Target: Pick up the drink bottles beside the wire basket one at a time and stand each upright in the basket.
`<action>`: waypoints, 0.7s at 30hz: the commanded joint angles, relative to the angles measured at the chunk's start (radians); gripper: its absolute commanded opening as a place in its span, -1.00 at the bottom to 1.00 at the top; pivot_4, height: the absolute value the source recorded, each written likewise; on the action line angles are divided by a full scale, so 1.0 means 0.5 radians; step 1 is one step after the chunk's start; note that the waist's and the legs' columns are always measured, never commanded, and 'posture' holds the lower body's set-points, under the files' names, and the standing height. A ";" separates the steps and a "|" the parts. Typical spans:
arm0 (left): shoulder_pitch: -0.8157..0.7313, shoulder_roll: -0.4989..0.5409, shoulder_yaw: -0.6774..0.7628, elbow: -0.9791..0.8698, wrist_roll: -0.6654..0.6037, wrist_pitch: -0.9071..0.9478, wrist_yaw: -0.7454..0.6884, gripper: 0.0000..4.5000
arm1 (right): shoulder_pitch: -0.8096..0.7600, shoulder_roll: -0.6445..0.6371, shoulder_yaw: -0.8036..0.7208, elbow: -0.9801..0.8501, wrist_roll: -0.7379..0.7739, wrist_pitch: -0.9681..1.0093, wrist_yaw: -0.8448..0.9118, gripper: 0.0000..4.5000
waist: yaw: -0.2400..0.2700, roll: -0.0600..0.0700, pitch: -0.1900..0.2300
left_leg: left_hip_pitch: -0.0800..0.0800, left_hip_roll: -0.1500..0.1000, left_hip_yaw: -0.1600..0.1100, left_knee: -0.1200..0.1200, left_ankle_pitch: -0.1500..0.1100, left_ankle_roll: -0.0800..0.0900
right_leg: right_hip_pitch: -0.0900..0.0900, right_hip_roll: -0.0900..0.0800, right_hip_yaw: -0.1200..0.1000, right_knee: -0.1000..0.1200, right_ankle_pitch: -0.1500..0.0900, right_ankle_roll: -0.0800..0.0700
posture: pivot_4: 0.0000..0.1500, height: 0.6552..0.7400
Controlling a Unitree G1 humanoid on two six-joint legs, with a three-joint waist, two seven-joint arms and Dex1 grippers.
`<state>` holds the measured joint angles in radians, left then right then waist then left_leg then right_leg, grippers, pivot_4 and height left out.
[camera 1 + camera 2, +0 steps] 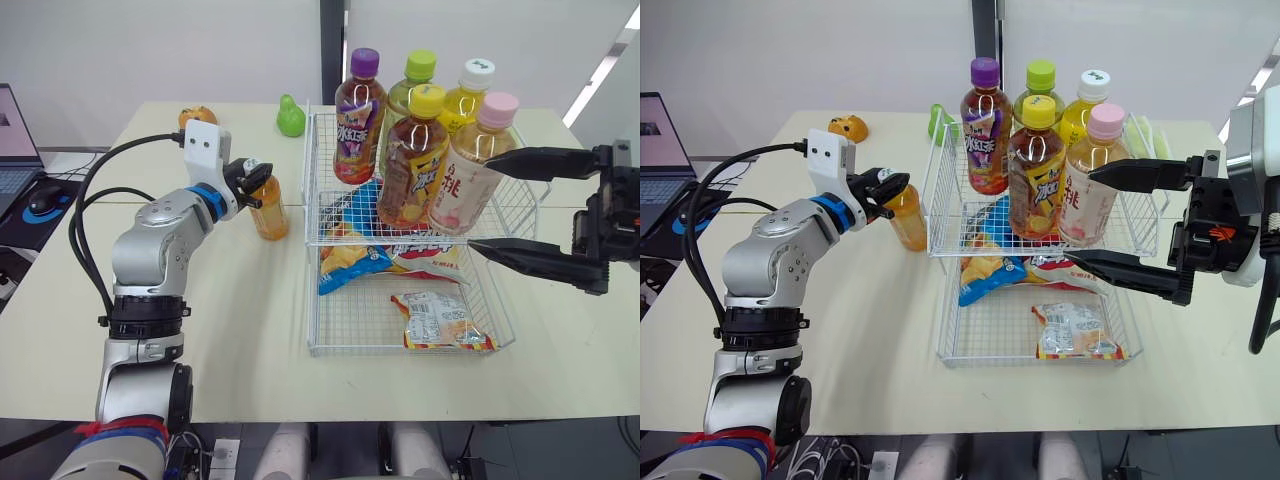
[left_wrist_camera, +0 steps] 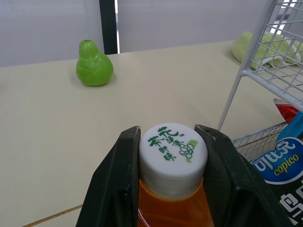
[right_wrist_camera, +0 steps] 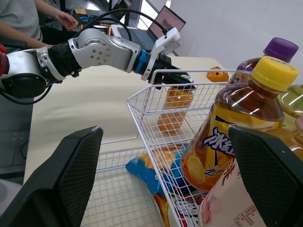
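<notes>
Left gripper (image 1: 255, 183) is clamped on the white cap (image 2: 173, 153) of the orange bottle (image 1: 270, 212), pinching the cap's sides and nothing lower. The bottle sits upright directly under the gripper, its base on or just off the table (image 1: 240, 330); cannot tell which. Basket (image 1: 312, 150) stands just beside the gripper. Right gripper (image 1: 480, 202) is spread wide and empty, close to the pink-capped bottle (image 1: 470, 175).

Risks:
- A cap-only hold may let the bottle swing or slip on the lift.
- The base could catch the wire rim.
- The standing bottles (image 1: 412, 165) crowd the basket, so one may get knocked.

Bottle: clear plastic, orange drink, green print on cap.
</notes>
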<state>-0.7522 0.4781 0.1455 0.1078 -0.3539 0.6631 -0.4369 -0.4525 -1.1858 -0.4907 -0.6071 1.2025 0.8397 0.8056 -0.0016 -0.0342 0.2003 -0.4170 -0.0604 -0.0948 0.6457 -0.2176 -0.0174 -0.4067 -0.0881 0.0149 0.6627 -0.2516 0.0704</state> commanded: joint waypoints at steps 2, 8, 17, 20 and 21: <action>0.007 0.053 0.045 -0.146 -0.041 -0.020 -0.070 -0.39 | 0.003 -0.018 -0.083 -0.009 -0.017 -0.040 0.006 1.00 | -0.001 0.000 0.000 | 0.000 0.000 0.000 0.000 0.000 0.000 | 0.000 0.000 0.000 0.000 0.000 0.000 | 1.00 1.00; -0.031 0.257 0.124 -0.261 -0.106 0.048 -0.219 -0.39 | 0.046 -0.018 -0.123 0.007 -0.072 -0.060 0.036 1.00 | -0.004 0.000 0.000 | -0.001 0.001 -0.001 0.000 0.000 0.000 | -0.001 0.001 0.000 0.000 0.000 0.000 | 1.00 1.00; -0.449 0.793 0.218 -0.019 -0.396 0.225 -0.827 -0.39 | 0.184 -0.029 -0.279 0.071 -0.155 -0.071 0.166 1.00 | -0.004 -0.001 0.001 | -0.002 0.000 -0.001 0.000 0.000 0.000 | -0.001 0.001 -0.002 -0.002 0.000 0.000 | 1.00 1.00; -0.711 0.945 0.169 0.143 -0.456 0.289 -1.086 -0.39 | 0.213 -0.023 -0.296 0.109 -0.201 -0.089 0.217 1.00 | -0.009 -0.001 0.001 | -0.002 0.001 0.001 -0.001 0.000 0.000 | -0.001 0.002 -0.004 -0.001 0.000 0.000 | 1.00 1.00; -0.813 0.968 0.147 0.197 -0.471 0.317 -1.150 -0.39 | 0.220 -0.021 -0.294 0.117 -0.215 -0.098 0.228 1.00 | -0.011 -0.001 0.001 | -0.002 0.001 0.003 -0.001 0.000 0.000 | -0.001 0.003 -0.003 -0.001 0.000 0.000 | 1.00 1.00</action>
<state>-1.0679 0.9286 0.2030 0.2073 -0.5470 0.8194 -0.9457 -0.3358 -1.1866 -0.6041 -0.5591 1.1105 0.8142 0.9057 -0.0070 -0.0346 0.2007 -0.4183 -0.0601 -0.0928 0.6456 -0.2175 -0.0174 -0.4070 -0.0867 0.0130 0.6622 -0.2518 0.0706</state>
